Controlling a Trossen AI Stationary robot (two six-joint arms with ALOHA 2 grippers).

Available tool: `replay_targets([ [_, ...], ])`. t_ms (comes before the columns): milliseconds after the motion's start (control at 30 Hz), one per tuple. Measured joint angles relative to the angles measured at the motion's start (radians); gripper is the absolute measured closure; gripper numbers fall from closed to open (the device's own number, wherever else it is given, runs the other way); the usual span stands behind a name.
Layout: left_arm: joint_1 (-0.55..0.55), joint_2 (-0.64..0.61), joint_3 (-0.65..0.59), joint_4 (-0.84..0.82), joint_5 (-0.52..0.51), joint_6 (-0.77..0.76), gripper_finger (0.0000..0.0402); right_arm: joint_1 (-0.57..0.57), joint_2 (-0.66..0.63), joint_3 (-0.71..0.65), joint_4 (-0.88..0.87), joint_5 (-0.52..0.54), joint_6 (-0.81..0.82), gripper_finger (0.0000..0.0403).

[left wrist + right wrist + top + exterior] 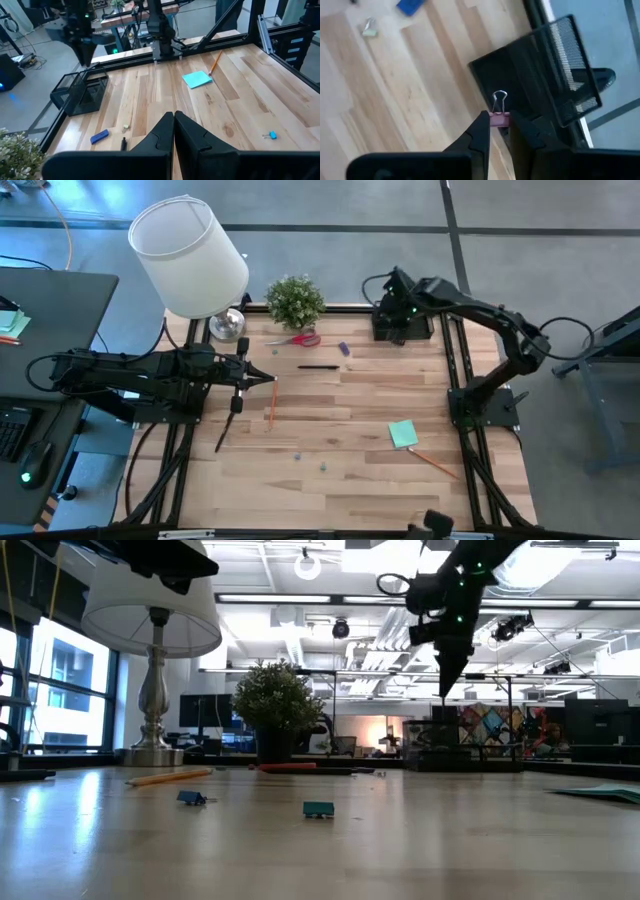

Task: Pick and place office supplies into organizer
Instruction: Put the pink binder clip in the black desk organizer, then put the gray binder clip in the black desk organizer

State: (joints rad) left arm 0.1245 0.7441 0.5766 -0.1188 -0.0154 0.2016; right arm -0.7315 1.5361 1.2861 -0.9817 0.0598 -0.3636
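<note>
My right gripper point(499, 124) hangs above the black mesh organizer point(540, 75) at the table's far right corner, shut on a small pink binder clip point(499, 119). In the high view my arm point(400, 305) covers part of the organizer point(402, 330). My left gripper point(272, 380) waits shut over the table's left middle, touching nothing. Lying flat on the wood are red-handled scissors point(295, 339), a dark pen point(318, 366), a small blue-purple piece point(344, 349), an orange pencil point(270, 408), a second pencil point(435, 462) and a mint-green sticky pad point(403, 433). My right gripper pinches the clip's pink body point(500, 120) between its two fingertips. The fingers come from above, pointing steeply down. The clip's wire handle point(499, 99) sticks out beyond the fingertips toward the organizer. The clip is lifted clear of the table and the organizer.
A white-shaded lamp point(190, 255) and a small potted plant point(295, 300) stand at the far edge. Two small clips point(298, 456) point(324, 467) lie near the front middle. Black frame rails run along the table's sides.
</note>
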Motion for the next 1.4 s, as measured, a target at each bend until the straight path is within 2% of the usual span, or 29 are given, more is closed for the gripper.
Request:
replay_targets([
  [167,0.000,0.000,0.000,0.001,0.000,0.001,0.0401,-0.055,0.064,-0.001,0.045,-0.053,0.023,0.0359],
  [467,0.000,0.000,0.000,-0.012,0.000,0.002,0.0401,-0.069,0.219,-0.001,0.044,-0.007,0.019,0.0358],
  [633,0.000,0.000,0.000,-0.015,0.000,0.000,0.0401,-0.080,0.246,-0.001,0.051,0.003,0.023,0.0346],
  [933,0.000,0.000,0.000,-0.014,0.000,-0.001,0.0401,-0.094,0.245,-0.001,0.064,0.007,0.036,0.0348],
  [1233,0.000,0.000,0.000,-0.014,0.000,-0.004,0.0401,-0.094,0.246,-0.001,0.064,0.016,0.052,0.0285],
  [1400,0.000,0.000,0.000,-0.014,0.000,-0.004,0.0401,-0.094,0.245,-0.001,0.066,0.010,0.101,0.0267],
])
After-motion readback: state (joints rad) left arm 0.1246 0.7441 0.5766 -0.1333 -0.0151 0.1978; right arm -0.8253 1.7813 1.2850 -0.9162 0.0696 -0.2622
